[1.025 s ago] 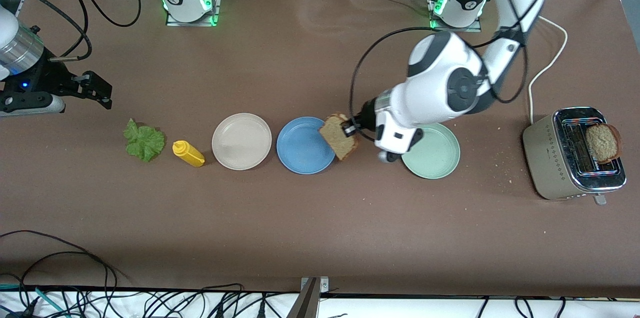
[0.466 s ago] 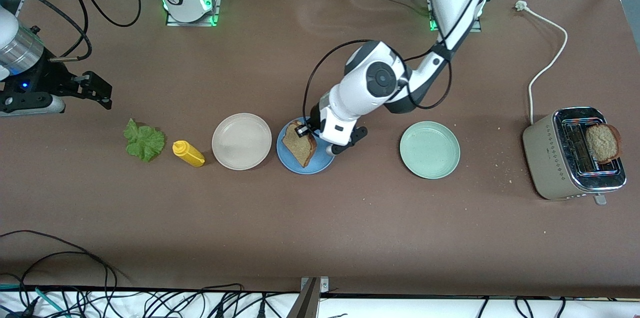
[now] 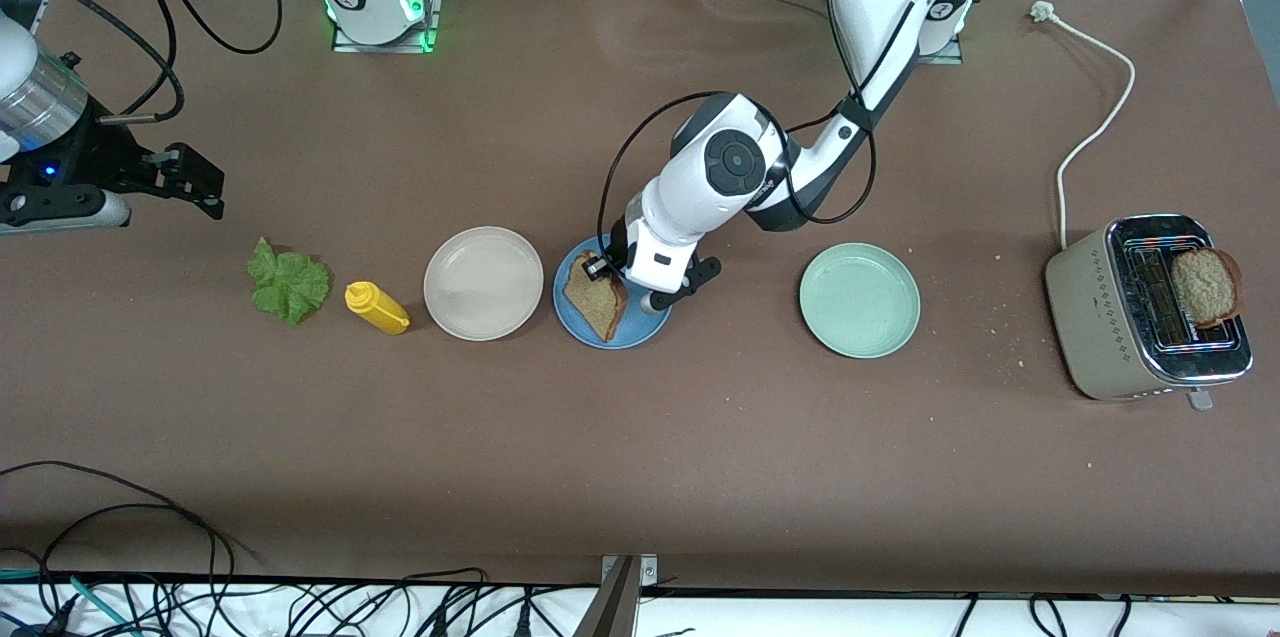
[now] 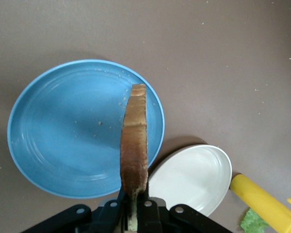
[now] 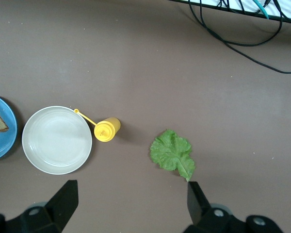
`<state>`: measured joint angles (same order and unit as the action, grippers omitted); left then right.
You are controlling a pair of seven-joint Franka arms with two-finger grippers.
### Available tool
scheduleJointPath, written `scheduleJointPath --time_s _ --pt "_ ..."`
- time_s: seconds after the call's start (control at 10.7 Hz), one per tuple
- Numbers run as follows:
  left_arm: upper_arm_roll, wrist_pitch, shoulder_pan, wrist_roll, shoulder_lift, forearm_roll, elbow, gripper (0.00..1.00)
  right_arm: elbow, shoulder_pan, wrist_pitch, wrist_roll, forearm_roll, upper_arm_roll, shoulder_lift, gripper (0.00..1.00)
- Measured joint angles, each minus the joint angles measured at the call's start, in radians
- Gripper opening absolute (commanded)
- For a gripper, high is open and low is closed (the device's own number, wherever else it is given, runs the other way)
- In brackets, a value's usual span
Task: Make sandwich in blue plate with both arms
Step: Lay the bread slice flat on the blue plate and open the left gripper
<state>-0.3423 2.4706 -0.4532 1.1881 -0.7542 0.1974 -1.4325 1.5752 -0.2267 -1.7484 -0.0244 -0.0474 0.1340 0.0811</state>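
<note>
My left gripper [image 3: 603,269] is shut on a brown bread slice [image 3: 597,302] and holds it tilted on edge, low over the blue plate [image 3: 645,325]. In the left wrist view the slice [image 4: 135,145] shows edge-on between my left gripper's [image 4: 135,214] jaws, over the plate's rim [image 4: 63,131]. A second bread slice [image 3: 1207,285] sticks out of the toaster [image 3: 1120,317]. The green lettuce leaf [image 3: 288,283] lies on the table at the right arm's end. My right gripper [image 3: 195,182] waits open and empty in the air over the table beside the lettuce [image 5: 173,153].
A beige plate [image 3: 483,283] and a yellow mustard bottle [image 3: 376,307] lie between the blue plate and the lettuce. A mint-green plate [image 3: 860,300] lies between the blue plate and the toaster. The toaster's white cord [image 3: 1095,107] runs toward the left arm's base.
My left arm has carried the bread slice from beside the mint-green plate to over the blue plate and lowered it. The right arm has not moved.
</note>
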Motion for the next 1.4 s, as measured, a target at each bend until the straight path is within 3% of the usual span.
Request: scheduleJointPath --time_s 1.4 --pt "0.016 -0.014 -0.025 0.000 -0.083 -0.004 -0.003 0.00 0.000 0.000 -0.003 0.000 0.000 0.000 0.000 1.00"
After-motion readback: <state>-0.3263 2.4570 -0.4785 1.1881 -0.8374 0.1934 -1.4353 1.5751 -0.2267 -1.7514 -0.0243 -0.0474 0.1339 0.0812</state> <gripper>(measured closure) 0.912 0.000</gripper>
